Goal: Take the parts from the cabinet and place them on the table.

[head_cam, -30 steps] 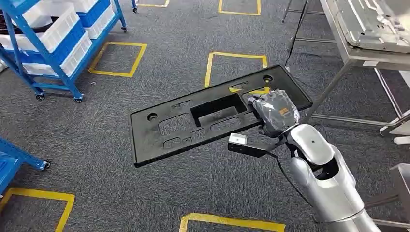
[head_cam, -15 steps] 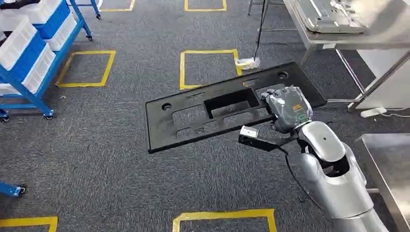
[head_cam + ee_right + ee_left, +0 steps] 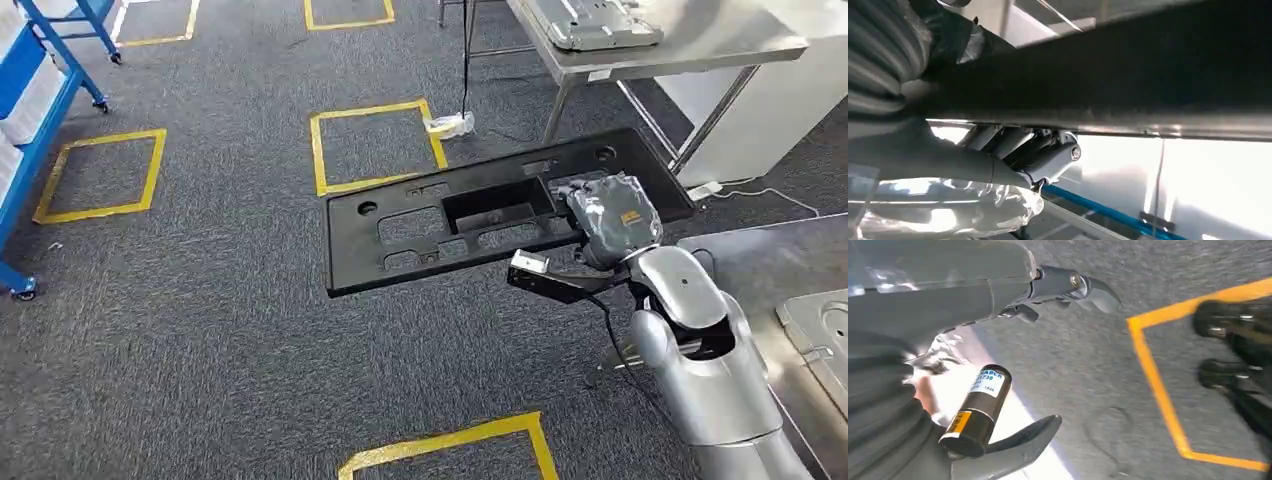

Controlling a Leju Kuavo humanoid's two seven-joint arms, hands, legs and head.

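I see the long black panel (image 3: 470, 215), a flat moulded part with a rectangular cutout near its middle and round holes toward each end, held up above the grey carpet (image 3: 200, 330), roughly level and slanting across my head view. My right hand (image 3: 608, 215), wrapped in clear plastic, clamps the panel's near edge toward its right end; in the right wrist view the fingers (image 3: 1048, 157) curl under the dark edge (image 3: 1128, 65). A steel table (image 3: 760, 250) sits just right of the arm, and another table (image 3: 640, 40) stands beyond the panel. Yellow tape squares (image 3: 370, 145) mark the floor. My left hand (image 3: 1013, 365) hangs over the carpet; its fingers look spread with nothing in them, though the view is blurred.
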